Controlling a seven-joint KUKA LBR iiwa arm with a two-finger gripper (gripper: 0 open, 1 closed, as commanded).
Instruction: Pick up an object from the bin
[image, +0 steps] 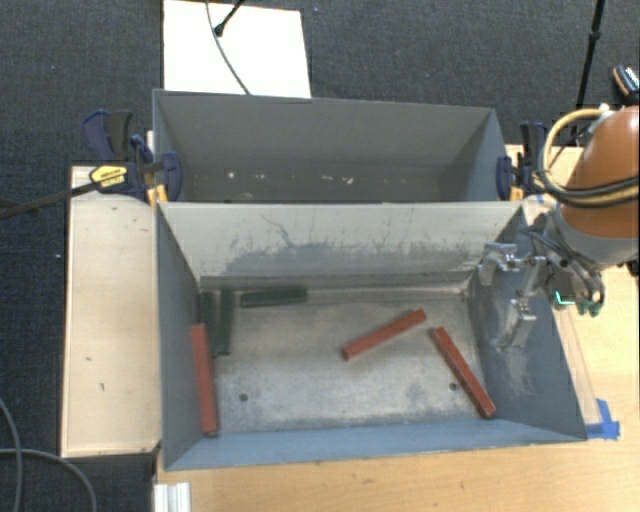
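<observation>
Gripper (516, 300) hangs over the right wall of the grey metal bin (330, 250), and honestly I can't tell if it's clenched or released. Closest to it, just below and left, lies a long red rectangular bar (462, 372), its long axis slanting down-right. Further left, another red bar (384, 334) tilts the opposite way. Way off left sit a third red bar (205, 380) and three dark green bars (272, 296).

3 red sticks (384, 334), 3 dk green sticks (272, 296), grey bin (330, 235)
</observation>
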